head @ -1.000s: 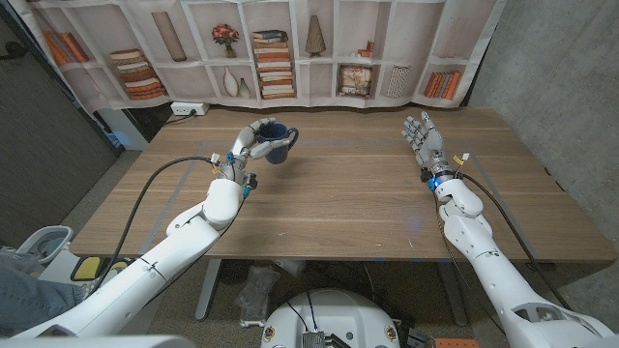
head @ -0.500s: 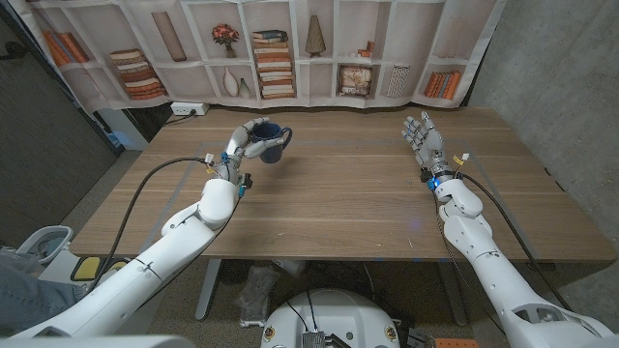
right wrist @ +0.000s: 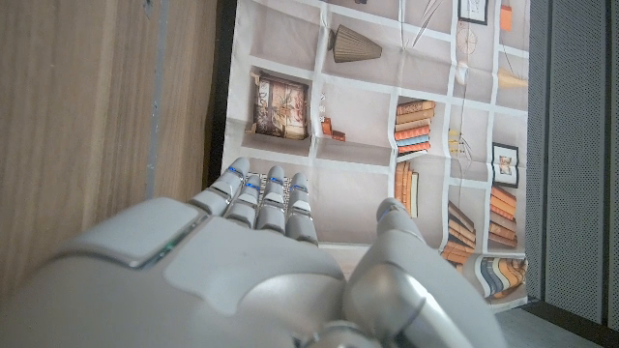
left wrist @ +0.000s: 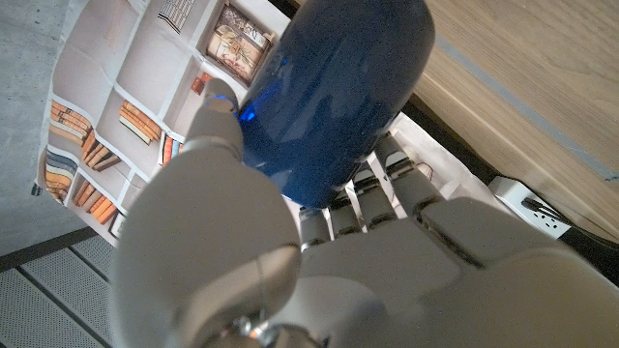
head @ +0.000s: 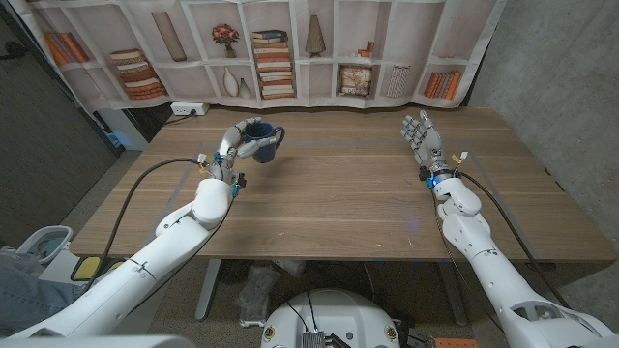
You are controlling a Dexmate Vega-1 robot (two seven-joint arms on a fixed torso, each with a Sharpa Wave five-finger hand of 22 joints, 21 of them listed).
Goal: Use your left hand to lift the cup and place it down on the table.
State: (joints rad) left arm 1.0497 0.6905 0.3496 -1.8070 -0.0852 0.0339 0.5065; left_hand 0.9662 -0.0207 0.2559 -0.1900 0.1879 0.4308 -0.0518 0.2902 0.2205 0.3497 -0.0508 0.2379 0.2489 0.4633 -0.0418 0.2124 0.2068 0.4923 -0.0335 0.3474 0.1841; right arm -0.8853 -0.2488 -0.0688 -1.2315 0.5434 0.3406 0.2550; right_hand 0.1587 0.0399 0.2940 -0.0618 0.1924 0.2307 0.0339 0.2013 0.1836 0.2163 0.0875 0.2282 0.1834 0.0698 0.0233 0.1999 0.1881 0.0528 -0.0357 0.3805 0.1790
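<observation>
My left hand (head: 236,141) holds a dark blue cup (head: 260,141) at the far left of the wooden table (head: 338,193), its handle pointing toward the table's middle. From the head view I cannot tell whether the cup touches the wood. In the left wrist view the fingers of my left hand (left wrist: 319,261) wrap the blue cup (left wrist: 334,92) from the side. Across the table at the far right, my right hand (head: 422,134) stands with its fingers apart and holds nothing. The right wrist view shows my right hand (right wrist: 251,261) with its fingers straight out.
A printed bookshelf backdrop (head: 276,48) hangs behind the table's far edge. A white power strip (head: 190,109) lies beyond the far left corner. Bare wood stretches between the two hands.
My left hand has carried the cup to the left and a little farther back. The right hand has not moved.
</observation>
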